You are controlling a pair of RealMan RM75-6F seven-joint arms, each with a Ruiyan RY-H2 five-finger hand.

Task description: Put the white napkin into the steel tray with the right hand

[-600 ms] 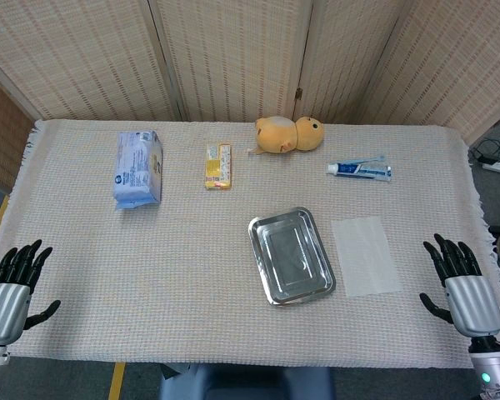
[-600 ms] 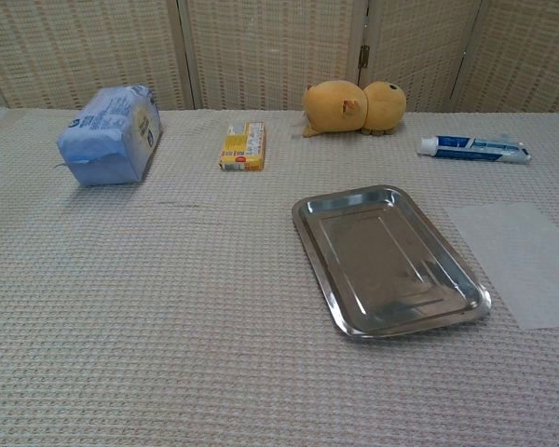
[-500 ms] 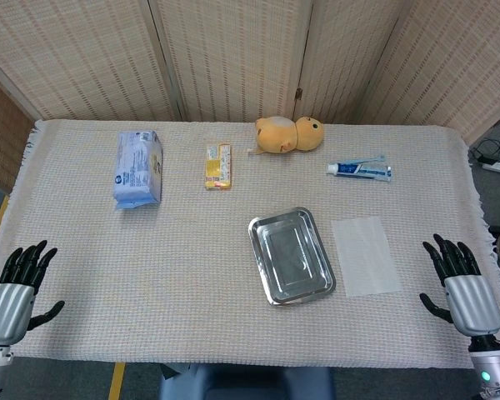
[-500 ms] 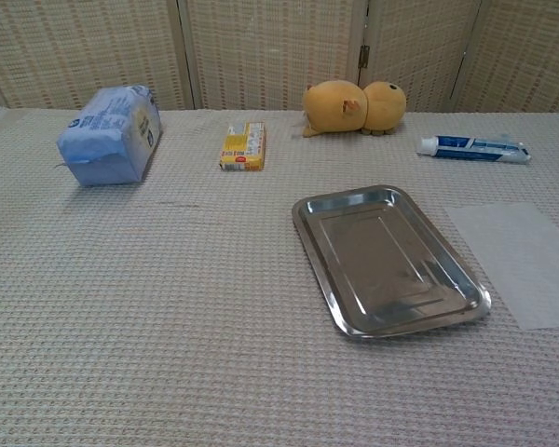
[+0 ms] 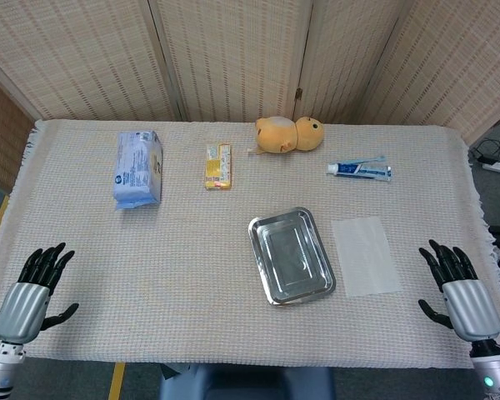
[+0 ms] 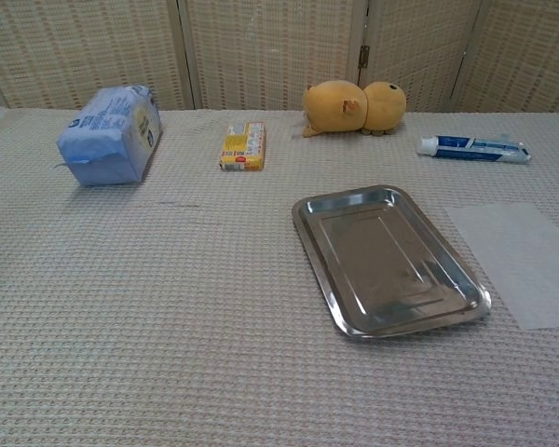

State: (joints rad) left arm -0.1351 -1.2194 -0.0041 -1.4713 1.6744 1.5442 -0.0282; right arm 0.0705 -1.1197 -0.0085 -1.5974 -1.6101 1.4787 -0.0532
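Lying flat just beside the steel tray (image 5: 291, 255), white napkin (image 5: 365, 256); right hand (image 5: 457, 287) spread, apart.

Beige waffle-weave tablecloth (image 5: 150, 267) w/ fringed edges. Shiny silver steel tray (image 5: 291, 255). Plain white napkin (image 5: 366, 256). Pale blue tissue pack (image 5: 137, 168) w/ dark blue logo & white text. Yellow packet (image 5: 218, 166) w/ red & white print. Yellow-orange plush duck (image 5: 289, 135). White toothpaste tube (image 5: 359, 170) w/ blue band. Left hand (image 5: 32, 292) & right hand (image 5: 457, 287): black fingers, silver-grey backs. Tan woven screen (image 5: 233, 58) behind.
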